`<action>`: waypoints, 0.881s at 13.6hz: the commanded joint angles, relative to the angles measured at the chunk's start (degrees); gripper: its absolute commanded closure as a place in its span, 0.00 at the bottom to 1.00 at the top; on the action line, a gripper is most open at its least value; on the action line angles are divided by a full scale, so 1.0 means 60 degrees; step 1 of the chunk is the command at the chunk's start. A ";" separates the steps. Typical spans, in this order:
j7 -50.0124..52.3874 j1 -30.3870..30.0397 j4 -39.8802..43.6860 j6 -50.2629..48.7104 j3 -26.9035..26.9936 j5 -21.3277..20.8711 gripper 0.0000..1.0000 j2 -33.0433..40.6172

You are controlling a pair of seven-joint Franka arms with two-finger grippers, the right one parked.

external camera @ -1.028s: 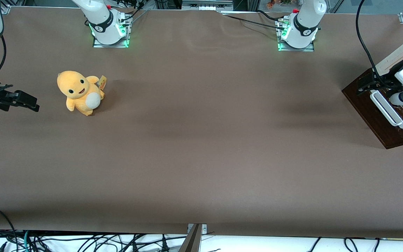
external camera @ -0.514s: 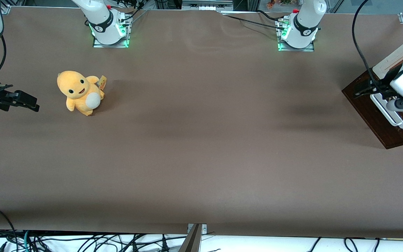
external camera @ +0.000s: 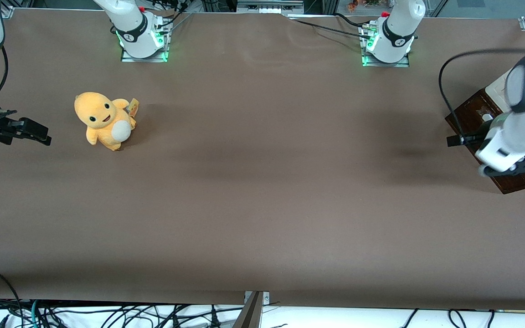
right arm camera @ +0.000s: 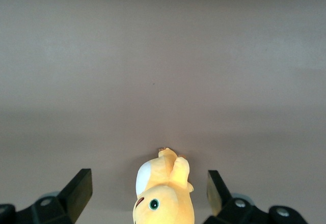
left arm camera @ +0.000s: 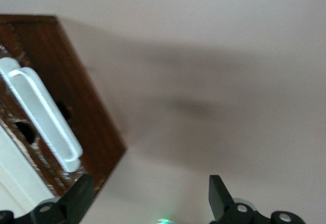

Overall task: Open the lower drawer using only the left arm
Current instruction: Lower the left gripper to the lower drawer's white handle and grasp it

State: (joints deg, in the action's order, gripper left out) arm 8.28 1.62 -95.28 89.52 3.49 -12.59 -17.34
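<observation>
- One lower drawer (external camera: 472, 114) sits at the working arm's end of the table (external camera: 262, 182), about 3 o'clock in the front view; its dark brown front faces up and toward the table's middle.
- One white bar handle (left arm camera: 43, 113) runs along the front, slanting from 11 to 5 o'clock across the panel in the wrist view. Beside the drawer, a strip of cream cabinet (left arm camera: 12, 180) shows.
- One left arm (external camera: 520, 114) leans over the drawer, its white forearm covering most of the front in the front view; a black cable (external camera: 447, 91) loops from it toward 10 o'clock.
- One gripper (left arm camera: 147, 201) hangs above bare table just beside the drawer's corner, clear of the handle; its two fingers (left arm camera: 79, 196) stand wide apart with nothing between them.
- One yellow plush toy (external camera: 103, 120) lies toward the parked arm's end, about 9 o'clock, well apart from the drawer.
</observation>
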 commanded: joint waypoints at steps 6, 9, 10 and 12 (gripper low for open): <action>0.0115 0.0198 0.0205 -0.1676 -0.0026 -0.4077 0.00 -0.2556; 0.0799 0.0242 0.0322 -0.2161 -0.0026 -0.5164 0.00 -0.3392; 0.1108 0.0228 0.0323 -0.2162 -0.0011 -0.5384 0.00 -0.3582; 0.1621 0.0257 0.0308 -0.2234 -0.0025 -0.5955 0.00 -0.3876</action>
State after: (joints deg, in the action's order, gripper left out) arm 15.36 2.35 -95.28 78.29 3.15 -45.08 -38.43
